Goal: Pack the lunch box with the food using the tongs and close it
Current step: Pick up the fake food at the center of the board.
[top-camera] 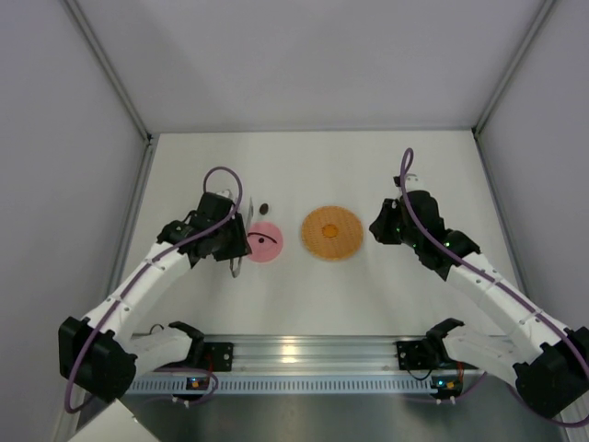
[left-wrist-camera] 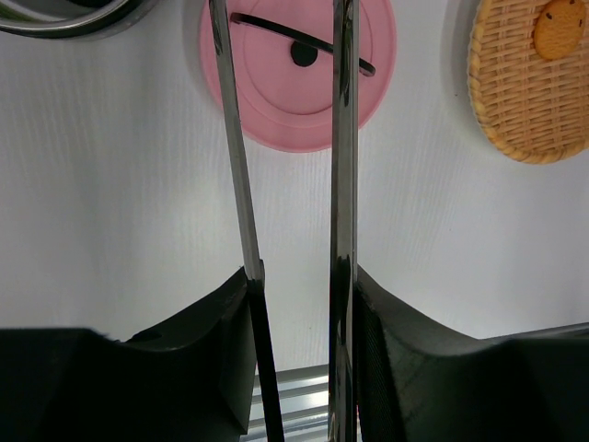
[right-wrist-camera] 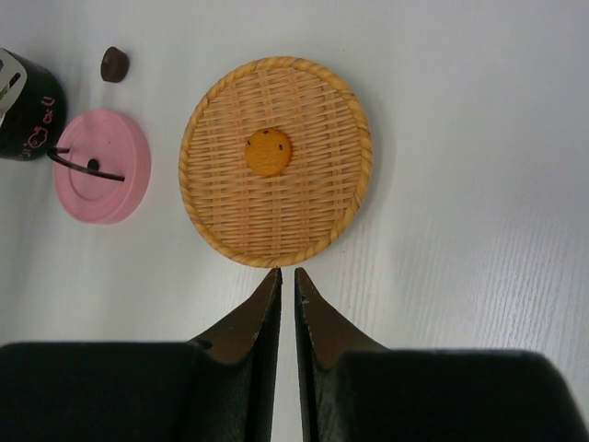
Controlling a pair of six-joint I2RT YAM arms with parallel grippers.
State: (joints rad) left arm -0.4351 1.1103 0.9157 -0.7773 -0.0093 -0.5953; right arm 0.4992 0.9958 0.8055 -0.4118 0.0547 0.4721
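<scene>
My left gripper (left-wrist-camera: 304, 276) holds the tongs (left-wrist-camera: 343, 138). Their two thin silver arms run up between its fingers and pass over the pink lid (left-wrist-camera: 299, 74), which lies flat on the table. Only a curved piece of the steel lunch box rim (left-wrist-camera: 74, 18) shows, at the top left of the left wrist view. One orange food piece (right-wrist-camera: 268, 152) lies in the middle of the orange woven plate (right-wrist-camera: 276, 230). A dark food piece (right-wrist-camera: 114, 63) sits on the table behind the lid (right-wrist-camera: 101, 166). My right gripper (right-wrist-camera: 287, 273) is shut and empty, just short of the plate's near rim.
From above, the left gripper (top-camera: 232, 241) is left of the lid (top-camera: 265, 242) and the right gripper (top-camera: 382, 228) is right of the plate (top-camera: 331, 249). White walls enclose the table on three sides. An aluminium rail (top-camera: 304, 354) runs along the near edge.
</scene>
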